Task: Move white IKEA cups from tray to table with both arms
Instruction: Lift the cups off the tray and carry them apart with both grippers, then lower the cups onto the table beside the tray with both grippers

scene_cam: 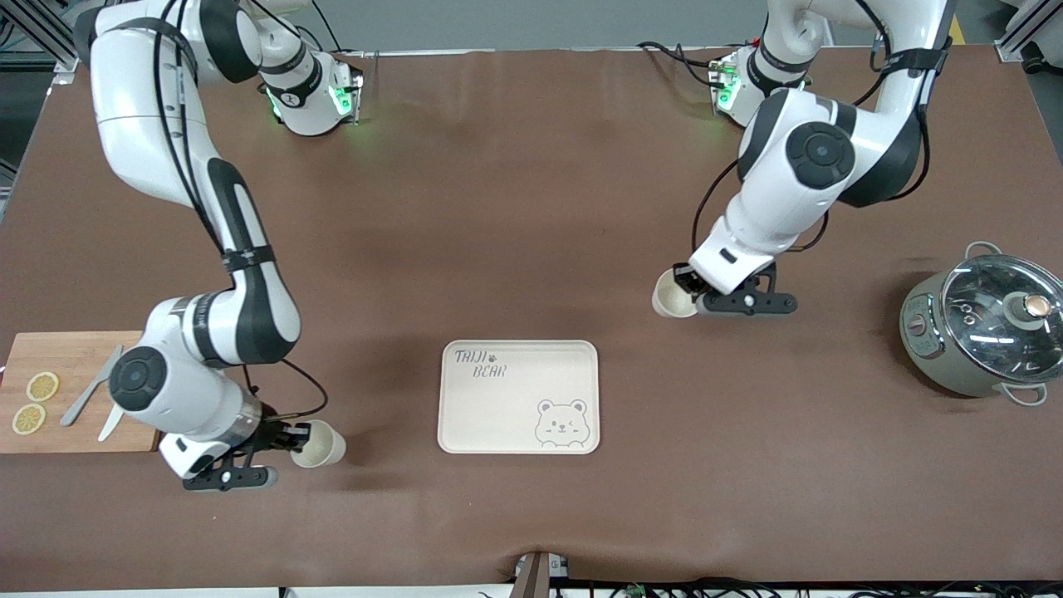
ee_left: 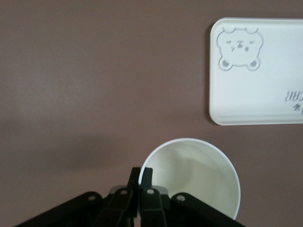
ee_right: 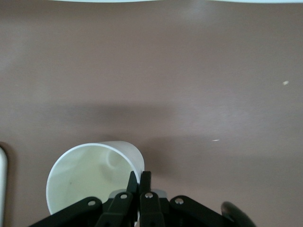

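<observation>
from the front view i see the left gripper (scene_cam: 696, 296) pinching the rim of one white ikea cup (scene_cam: 673, 296), its fingers drawn narrow on the cup wall. that cup is over the brown table (scene_cam: 515, 208), toward the left arm's end, over a spot farther from the front camera than the bear-printed tray (scene_cam: 519, 397). the right gripper (scene_cam: 286, 438) has the other white cup (scene_cam: 318, 443) by its rim the same way, over the table beside the tray toward the right arm's end. i cannot tell whether either cup touches the table. the tray lies flat between the two cups and holds nothing. a wooden cutting board (scene_cam: 75, 392) with two lemon slices (scene_cam: 35, 402) and a knife (scene_cam: 90, 398) sits at the right arm's end, and a lidded steel pot (scene_cam: 980, 328) at the left arm's end.

in the left wrist view my left gripper (ee_left: 140, 176) has its fingers (ee_left: 147, 174) nearly together, one inside and one outside the cup (ee_left: 199, 177) wall; the cup is empty, mouth toward the camera. the tray (ee_left: 258, 71) shows apart from it.

in the right wrist view the right gripper (ee_right: 139, 179) clamps the cup (ee_right: 92, 177) rim between close-set fingers (ee_right: 146, 178); this cup is empty too, with bare table around it.
</observation>
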Motion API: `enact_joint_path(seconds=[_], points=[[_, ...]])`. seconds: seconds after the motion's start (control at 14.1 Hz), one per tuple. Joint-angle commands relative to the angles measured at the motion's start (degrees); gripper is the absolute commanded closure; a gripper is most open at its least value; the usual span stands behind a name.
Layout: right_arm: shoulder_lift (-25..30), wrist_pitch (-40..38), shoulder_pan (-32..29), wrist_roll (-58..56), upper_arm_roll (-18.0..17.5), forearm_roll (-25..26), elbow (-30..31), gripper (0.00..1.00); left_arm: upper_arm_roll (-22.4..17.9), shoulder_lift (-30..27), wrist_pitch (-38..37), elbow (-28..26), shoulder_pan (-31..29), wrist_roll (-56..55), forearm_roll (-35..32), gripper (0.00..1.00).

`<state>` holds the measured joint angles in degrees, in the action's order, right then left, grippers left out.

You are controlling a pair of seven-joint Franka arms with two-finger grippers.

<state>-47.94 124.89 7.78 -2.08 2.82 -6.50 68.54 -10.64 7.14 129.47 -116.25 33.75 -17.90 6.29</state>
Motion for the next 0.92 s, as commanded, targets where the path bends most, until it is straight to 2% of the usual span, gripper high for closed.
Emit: enact_joint_path(seconds=[0.0, 0.28, 0.43, 0.85], points=[[0.9, -0.8, -3.4, -5.0, -0.9, 3.3, 0.6, 1.00, 1.1, -5.6, 7.2, -11.3, -1.2, 3.2, 1.2, 1.00], [0.5, -0.7, -8.9, -13.2, -0.9, 5.1, 0.7, 1.00, 1.1, -5.6, 16.8, -18.6, -5.9, 10.1, 1.4, 1.00], [0.2, -0.6, -11.0, -15.6, -0.9, 5.0, 0.8, 1.00, 1.1, -4.5, 21.4, -21.0, -6.8, 14.7, 4.5, 1.00], [-1.1, -0.8, -14.5, -18.6, -1.2, 3.9, 2.0, 1.00, 1.1, 2.3, 30.3, -22.0, -7.7, 21.9, 10.0, 1.00]])
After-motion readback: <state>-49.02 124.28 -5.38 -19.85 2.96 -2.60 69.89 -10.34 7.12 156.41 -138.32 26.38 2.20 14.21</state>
